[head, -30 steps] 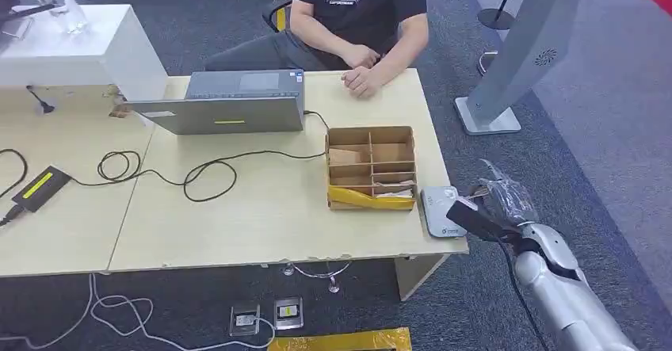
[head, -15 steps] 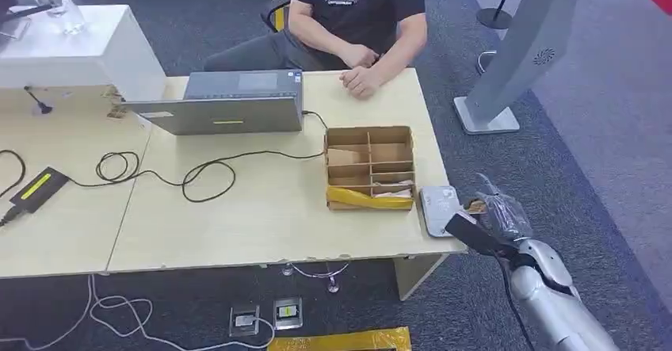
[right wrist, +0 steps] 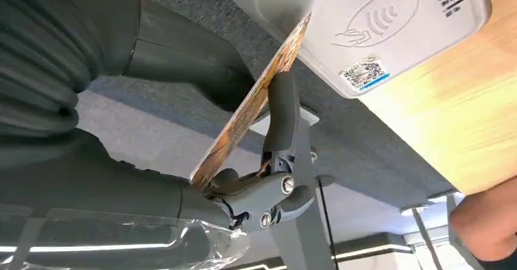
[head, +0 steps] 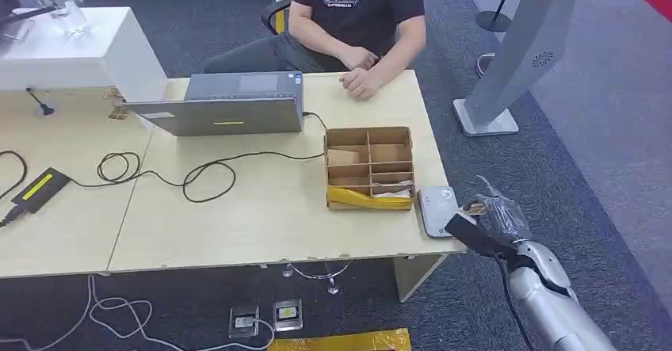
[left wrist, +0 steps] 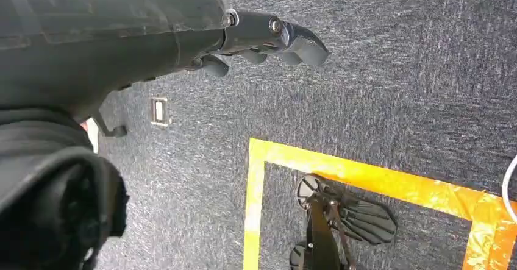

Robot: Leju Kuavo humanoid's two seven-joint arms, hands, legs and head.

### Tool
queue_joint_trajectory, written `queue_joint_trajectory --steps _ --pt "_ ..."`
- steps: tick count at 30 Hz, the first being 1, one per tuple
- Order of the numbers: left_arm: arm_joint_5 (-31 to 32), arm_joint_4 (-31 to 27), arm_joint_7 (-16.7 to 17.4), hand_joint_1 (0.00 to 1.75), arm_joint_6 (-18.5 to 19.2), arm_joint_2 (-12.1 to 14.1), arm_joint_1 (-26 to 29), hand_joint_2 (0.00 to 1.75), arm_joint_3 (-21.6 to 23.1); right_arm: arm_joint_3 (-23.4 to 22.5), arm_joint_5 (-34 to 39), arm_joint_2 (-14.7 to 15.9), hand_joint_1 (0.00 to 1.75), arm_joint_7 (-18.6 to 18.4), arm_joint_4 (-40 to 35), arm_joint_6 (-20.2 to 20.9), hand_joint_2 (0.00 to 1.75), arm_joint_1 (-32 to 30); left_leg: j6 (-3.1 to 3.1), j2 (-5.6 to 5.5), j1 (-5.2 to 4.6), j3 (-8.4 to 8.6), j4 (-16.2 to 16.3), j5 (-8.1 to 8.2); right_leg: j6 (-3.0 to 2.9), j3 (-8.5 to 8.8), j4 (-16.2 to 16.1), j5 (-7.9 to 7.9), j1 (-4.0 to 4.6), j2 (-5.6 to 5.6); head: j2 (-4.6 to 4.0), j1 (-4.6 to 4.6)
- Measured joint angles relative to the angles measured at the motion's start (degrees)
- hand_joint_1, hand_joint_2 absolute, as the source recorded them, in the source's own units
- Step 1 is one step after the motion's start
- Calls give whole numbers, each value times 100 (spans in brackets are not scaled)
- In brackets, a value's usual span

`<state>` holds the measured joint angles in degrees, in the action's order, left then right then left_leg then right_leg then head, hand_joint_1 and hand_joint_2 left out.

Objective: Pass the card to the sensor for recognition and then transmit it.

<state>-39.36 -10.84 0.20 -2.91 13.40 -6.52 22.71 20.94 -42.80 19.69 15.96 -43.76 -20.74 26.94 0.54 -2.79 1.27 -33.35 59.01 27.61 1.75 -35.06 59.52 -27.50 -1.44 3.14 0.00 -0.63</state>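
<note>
Currently the card (right wrist: pixel 256 111) is pinched between the thumb and a finger of the right hand (head: pixel 487 223), tilted on edge. Its top corner sits at the near edge of the sensor (right wrist: pixel 366 26); whether the 2 touch cannot be told. On the head view the card (head: pixel 476 206) appears as a small brown patch just beside the sensor (head: pixel 437 210), off the right-hand edge of the surface (head: pixel 261 208). The sensor is a flat grey pad with a contactless symbol and a small code sticker, lying at the near right corner of the surface. Clear plastic film covers the back of the right hand.

The left hand (left wrist: pixel 244 38) hangs above the carpet (left wrist: pixel 390 87), with its fingers loosely curled and apart and nothing in them. Yellow tape (left wrist: pixel 366 175) marks a corner on the carpet below it.

Just left of the sensor stands a cardboard box (head: pixel 370 167) with several compartments, holding a yellow item along its near side. Farther back on the surface sits a grey laptop (head: pixel 226 104), with a black cable (head: pixel 206 173) looping across the wood to a black power brick (head: pixel 40 187) at the far left. A person in a black shirt (head: pixel 358 6) sits at the far side, one hand resting on the edge of the surface and the other near the lap. A grey stand (head: pixel 515 58) rises from the carpet on the right.
</note>
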Motion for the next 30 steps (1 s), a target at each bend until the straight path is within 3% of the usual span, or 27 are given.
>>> queue_joint_trajectory --steps 14,16,17,22,30 --pt "0 0 0 0 0 2 0 0 81 -2 2 -39 175 2 70 -2 175 19 0 1 0 16 0 0 0 14 -1 0 1 1 0 0" --pt "-9 0 0 0 -2 2 0 0 85 -4 18 -42 175 -2 74 -215 175 21 0 1 0 15 0 0 -1 16 -1 1 1 0 0 0" --pt "-20 0 0 0 -2 2 0 0 85 -28 28 -13 175 -80 44 -262 175 40 0 0 -3 12 0 -1 -1 16 -1 3 -1 -1 0 2" --pt "-70 2 0 0 -7 26 7 0 85 -359 0 383 175 -459 -728 352 175 307 -6 -4 -6 4 0 -6 -1 9 -1 4 -5 -3 0 0" --pt "-74 2 0 0 9 31 5 0 87 -629 -105 557 175 -413 -1257 280 175 365 -3 -8 -2 -6 1 -2 -1 -1 -1 3 -2 -5 0 0"
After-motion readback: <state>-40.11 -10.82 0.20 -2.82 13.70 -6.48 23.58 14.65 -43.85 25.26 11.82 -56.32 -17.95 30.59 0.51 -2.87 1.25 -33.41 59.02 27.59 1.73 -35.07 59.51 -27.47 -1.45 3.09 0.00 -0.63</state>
